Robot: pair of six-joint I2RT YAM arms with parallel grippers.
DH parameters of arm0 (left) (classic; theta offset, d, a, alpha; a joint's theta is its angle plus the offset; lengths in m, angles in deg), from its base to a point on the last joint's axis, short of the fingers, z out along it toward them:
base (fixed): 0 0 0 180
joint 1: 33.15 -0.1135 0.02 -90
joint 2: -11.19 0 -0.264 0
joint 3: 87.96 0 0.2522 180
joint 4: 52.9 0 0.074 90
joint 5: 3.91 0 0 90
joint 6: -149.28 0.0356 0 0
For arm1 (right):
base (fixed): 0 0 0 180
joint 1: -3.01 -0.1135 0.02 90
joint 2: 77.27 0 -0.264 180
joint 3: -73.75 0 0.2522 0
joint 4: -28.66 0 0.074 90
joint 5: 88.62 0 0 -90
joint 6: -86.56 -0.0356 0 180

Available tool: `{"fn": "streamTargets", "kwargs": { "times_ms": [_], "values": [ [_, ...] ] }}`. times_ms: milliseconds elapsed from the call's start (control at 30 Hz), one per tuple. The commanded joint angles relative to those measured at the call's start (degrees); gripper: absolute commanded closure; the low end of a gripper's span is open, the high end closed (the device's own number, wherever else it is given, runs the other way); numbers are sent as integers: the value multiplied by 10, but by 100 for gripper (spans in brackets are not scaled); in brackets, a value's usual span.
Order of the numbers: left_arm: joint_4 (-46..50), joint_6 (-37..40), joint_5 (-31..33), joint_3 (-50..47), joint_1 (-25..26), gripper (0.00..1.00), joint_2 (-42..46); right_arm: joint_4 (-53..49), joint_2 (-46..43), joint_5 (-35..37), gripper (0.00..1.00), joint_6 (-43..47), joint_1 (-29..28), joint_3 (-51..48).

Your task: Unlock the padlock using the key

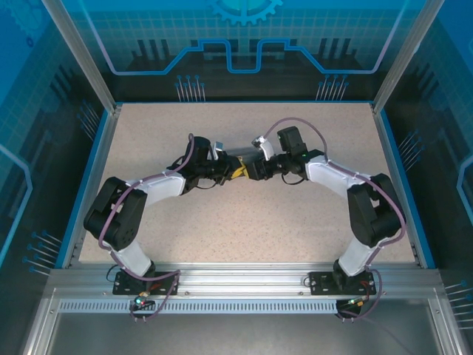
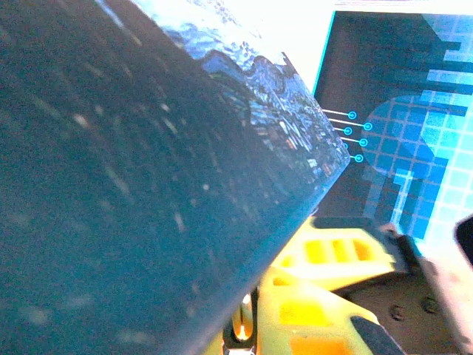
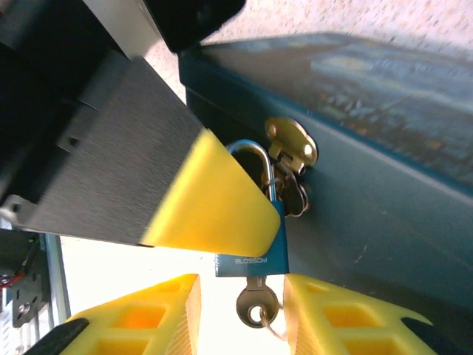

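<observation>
Tin (image 3: 384,170): dark blue rectangular box with a painted lid, shut; contents hidden.
Hasp (image 3: 292,144): brass, on the tin's side wall, threaded by the shackle (image 3: 259,150).
Padlock (image 3: 255,255): small blue body marked BLOSSOM, hanging from the hasp against the tin's side wall.
Key (image 3: 256,303): seated in the underside of the padlock, bow pointing down, between the right claw's pads and touching neither.
Right claw (image 3: 242,292): parted to a moderate width, one yellow pad on each side of the key's bow with a clear gap on both sides; holding nothing.
Left claw (image 1: 235,171): closed narrow on the padlock, one yellow pad (image 3: 214,200) laid across the upper left of the body.
Hidden: opposite pad of the left claw, behind the padlock; left leg of the shackle, covered by the pad, so latched or freed cannot be told.
Left wrist view: tin's wall (image 2: 133,185) close to the lens and blurred; yellow pads below its edge; a small brassy glint between them, too blurred to name.
Top view: both claws meeting tip to tip over the middle of the worktop (image 1: 295,222); padlock and key too small to make out.
</observation>
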Motion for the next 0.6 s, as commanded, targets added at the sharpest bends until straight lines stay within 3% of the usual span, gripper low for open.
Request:
{"fn": "streamTargets", "kwargs": {
  "times_ms": [0, 267, 567],
  "values": [
    [8, 14, -9, 7, 1, 100, 5, -21, -51, 55, 63, 22, 4, -5],
    [19, 16, -10, 17, 1, 100, 7, -67, -62, 202, 60, 110, -54, 2],
    [25, 19, -10, 20, 1, 100, 9, -71, -16, 279, 65, 151, -102, 19]
  ]
}}
